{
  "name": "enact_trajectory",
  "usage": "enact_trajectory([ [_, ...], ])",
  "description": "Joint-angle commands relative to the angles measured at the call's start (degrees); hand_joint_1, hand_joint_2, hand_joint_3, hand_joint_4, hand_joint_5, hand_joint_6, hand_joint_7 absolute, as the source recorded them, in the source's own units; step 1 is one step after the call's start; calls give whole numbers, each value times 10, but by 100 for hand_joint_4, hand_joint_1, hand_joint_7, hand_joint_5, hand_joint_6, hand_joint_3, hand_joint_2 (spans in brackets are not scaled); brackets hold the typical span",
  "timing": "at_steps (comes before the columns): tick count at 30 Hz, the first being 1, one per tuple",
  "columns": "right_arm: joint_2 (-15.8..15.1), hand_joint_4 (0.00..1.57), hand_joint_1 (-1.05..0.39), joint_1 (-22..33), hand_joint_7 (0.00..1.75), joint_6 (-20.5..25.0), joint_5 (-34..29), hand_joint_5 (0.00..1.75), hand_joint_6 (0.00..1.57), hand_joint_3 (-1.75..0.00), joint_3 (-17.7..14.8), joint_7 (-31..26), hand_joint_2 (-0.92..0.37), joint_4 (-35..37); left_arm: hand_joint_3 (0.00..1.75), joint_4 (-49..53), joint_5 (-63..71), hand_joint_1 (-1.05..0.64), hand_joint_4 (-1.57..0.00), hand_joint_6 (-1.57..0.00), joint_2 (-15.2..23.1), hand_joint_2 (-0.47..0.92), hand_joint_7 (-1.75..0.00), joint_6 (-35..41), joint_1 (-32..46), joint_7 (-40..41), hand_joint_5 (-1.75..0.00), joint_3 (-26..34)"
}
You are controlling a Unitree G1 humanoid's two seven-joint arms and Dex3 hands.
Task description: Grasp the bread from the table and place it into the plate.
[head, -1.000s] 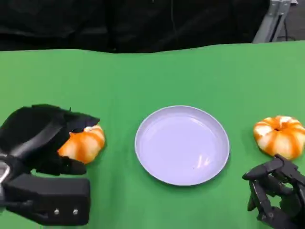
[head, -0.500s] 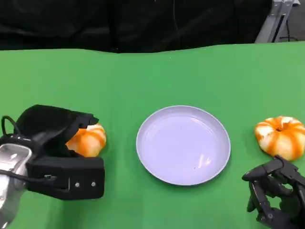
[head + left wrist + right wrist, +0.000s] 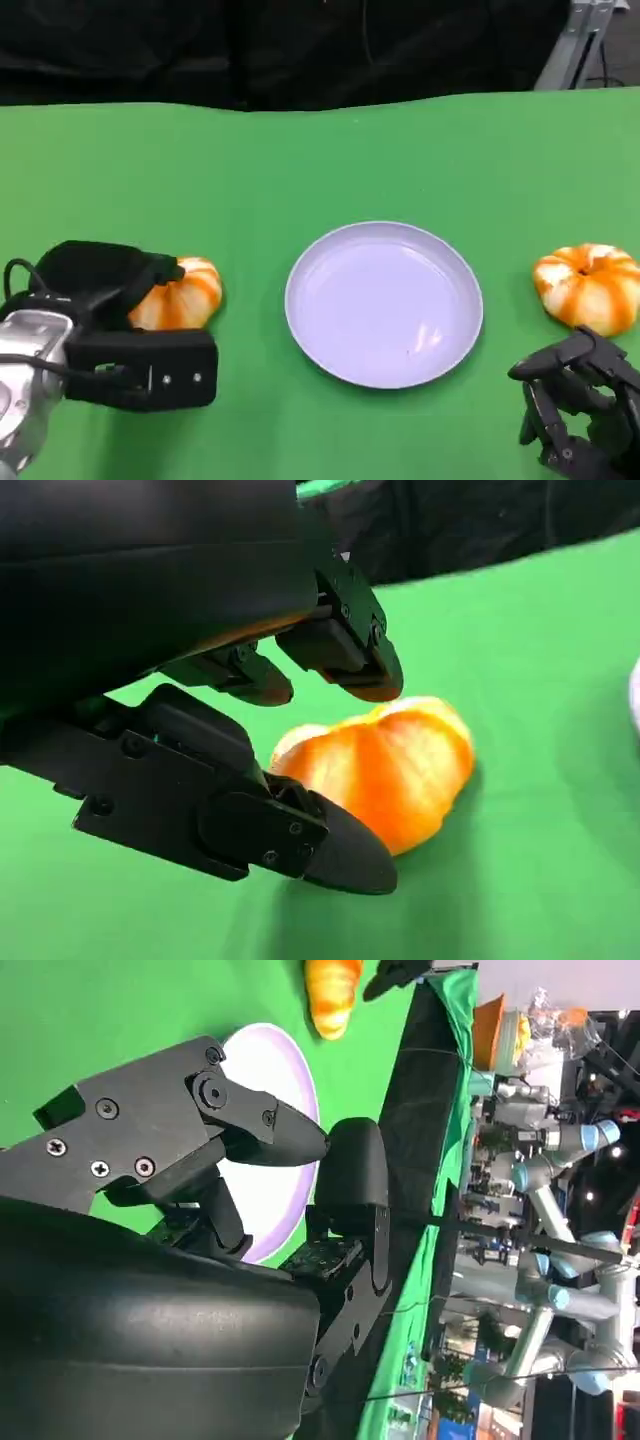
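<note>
while the bread (image 3: 385, 770) lies on the table, the left robot hand (image 3: 300, 740) straddles it, fingers spread.

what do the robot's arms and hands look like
Both hands are black and many-fingered, built from blocky, angular links with visible screws. The left hand sits on a silver forearm with a thin black cable looping beside it. The right hand has a rounded black shell.

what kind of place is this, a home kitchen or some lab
Most likely a robotics lab or demo hall, not a kitchen. The table is draped in plain green cloth against black curtains, and other robot arms stand in the background of the right wrist view.
</note>
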Motion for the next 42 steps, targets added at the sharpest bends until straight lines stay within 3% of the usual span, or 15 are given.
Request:
enact_trajectory([
  [1, -7, 83, -16, 2, 141, 1, 4, 169, 79, -90, -3, -1, -70, -6, 12, 37, -12, -89, -56, -60, 1, 92, 0, 1, -18, 21, 0, -10],
  [18, -9, 81, -15, 9, 142, 2, 1, 170, 78, -90, -3, 0, -71, -15, 13, 120, -49, -85, -56, -62, -11, 92, -1, -17, -54, 71, -1, -40],
  [21, -9, 81, -15, 12, 142, 3, 6, 170, 78, -89, -3, 2, -71, -19, 14, 157, -55, -84, -58, -64, -31, 92, -1, -33, -61, 99, -1, -47],
  [24, -8, 81, -14, 13, 141, 2, 7, 169, 78, -89, -2, 4, -71, -19, 12, 175, -62, -69, -63, -66, -35, 92, -2, -47, -65, 114, -3, -52],
  [33, -9, 82, -14, 14, 141, 4, 8, 168, 78, -89, -2, 4, -71, -23, 12, 191, -75, -66, -64, -66, -39, 92, -1, -51, -66, 138, -2, -57],
  [34, -9, 82, -14, 15, 140, 5, 7, 168, 78, -89, -1, 4, -71, -25, 15, 194, -78, -33, -76, -75, -44, 92, -4, -50, -63, 150, -5, -53],
  [35, -9, 81, -15, 16, 140, 7, 7, 169, 78, -89, -1, 4, -71, -26, 17, 197, -81, -22, -81, -79, -47, 92, -4, -49, -61, 159, -6, -51],
  [37, -9, 81, -15, 17, 140, 8, 7, 169, 78, -89, -1, 4, -71, -28, 18, 200, -84, -12, -85, -81, -48, 92, -4, -50, -61, 166, -6, -52],
  [42, -8, 81, -15, 17, 140, 10, 7, 169, 79, -89, -1, 4, -71, -30, 19, 204, -88, -10, -87, -82, -47, 92, -4, -50, -63, 171, -5, -57],
])
